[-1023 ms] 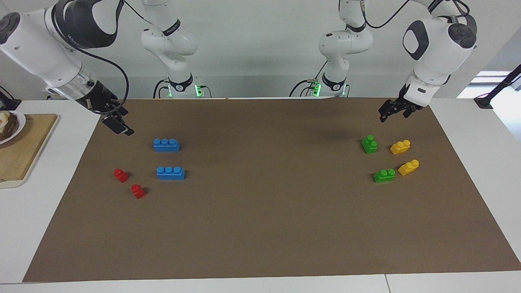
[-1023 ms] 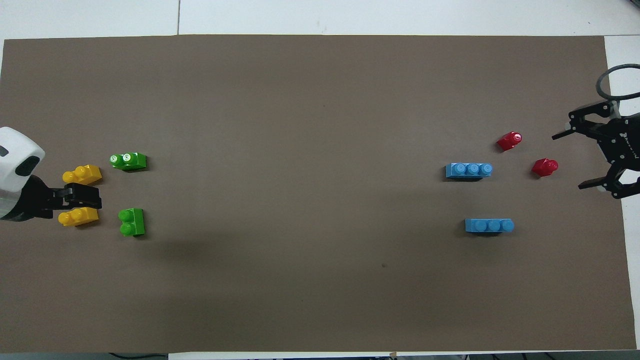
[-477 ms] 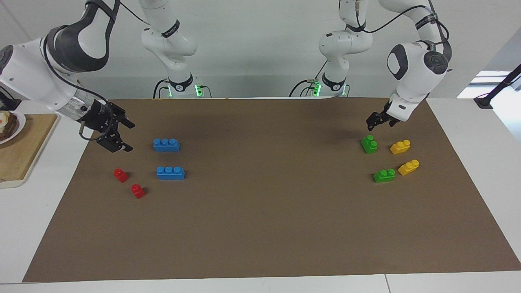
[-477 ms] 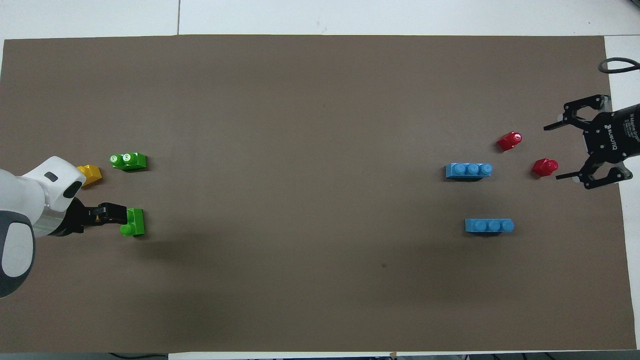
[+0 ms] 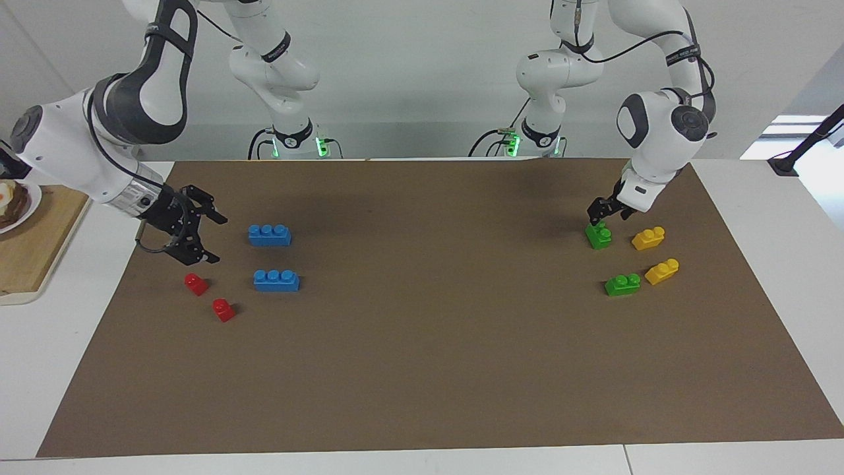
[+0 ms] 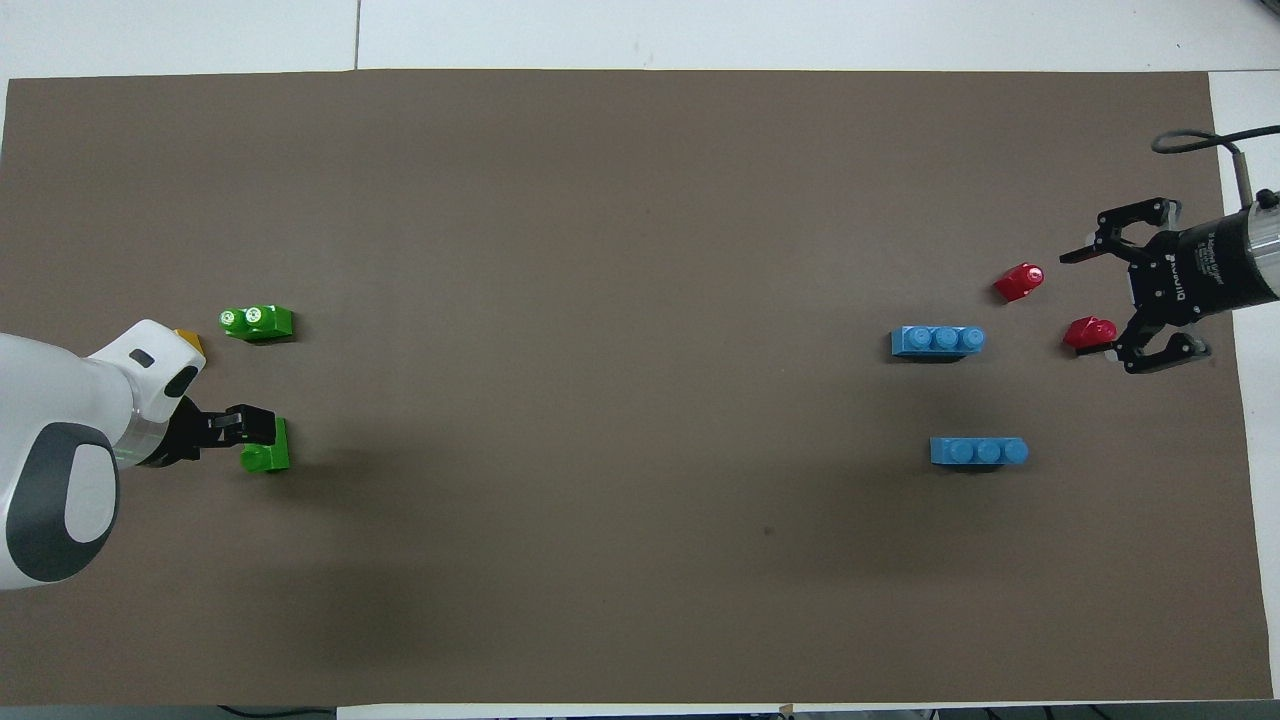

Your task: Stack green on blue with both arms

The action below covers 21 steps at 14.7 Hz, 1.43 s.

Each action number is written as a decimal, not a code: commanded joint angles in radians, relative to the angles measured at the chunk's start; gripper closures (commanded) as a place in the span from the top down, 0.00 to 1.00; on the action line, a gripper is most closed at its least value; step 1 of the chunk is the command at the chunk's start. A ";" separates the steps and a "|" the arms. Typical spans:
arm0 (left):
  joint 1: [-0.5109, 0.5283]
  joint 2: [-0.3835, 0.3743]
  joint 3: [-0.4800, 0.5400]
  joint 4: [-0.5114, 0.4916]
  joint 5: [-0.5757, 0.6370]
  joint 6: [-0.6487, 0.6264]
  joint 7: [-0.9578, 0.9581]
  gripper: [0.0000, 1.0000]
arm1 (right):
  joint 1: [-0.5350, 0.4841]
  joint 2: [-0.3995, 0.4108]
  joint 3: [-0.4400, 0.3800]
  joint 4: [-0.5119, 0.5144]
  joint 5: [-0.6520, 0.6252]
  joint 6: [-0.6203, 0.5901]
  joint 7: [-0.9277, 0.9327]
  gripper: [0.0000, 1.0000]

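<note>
Two green bricks lie toward the left arm's end of the brown mat: one [image 5: 599, 236] nearer to the robots, one [image 5: 622, 285] farther. My left gripper [image 5: 599, 216] hangs low, right over the nearer green brick [image 6: 270, 455] and partly covers it from above; I cannot tell whether it touches. The farther green brick [image 6: 257, 321] lies free. Two blue three-stud bricks [image 5: 270, 235] [image 5: 276, 280] lie toward the right arm's end, also seen from above [image 6: 978, 451] [image 6: 937, 341]. My right gripper [image 5: 214, 239] [image 6: 1092, 300] is open and empty, well above the mat over the red bricks.
Two red one-stud bricks [image 5: 196, 284] [image 5: 223, 309] lie by the right gripper. Two yellow bricks [image 5: 648, 238] [image 5: 662, 271] lie beside the green ones. A wooden board [image 5: 33, 251] with a plate sits off the mat at the right arm's end.
My left gripper has come down and moved over the nearer green brick. My right gripper has lowered and turned toward the blue and red bricks. No brick has moved.
</note>
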 commanded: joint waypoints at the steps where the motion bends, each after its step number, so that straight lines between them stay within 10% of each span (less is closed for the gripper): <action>1: 0.001 0.001 -0.005 -0.027 0.016 0.038 -0.002 0.85 | 0.014 -0.004 0.003 -0.079 0.024 0.098 -0.038 0.99; 21: 0.004 0.078 -0.005 -0.064 0.016 0.143 0.044 0.68 | 0.030 0.109 0.008 -0.247 0.090 0.359 -0.181 0.99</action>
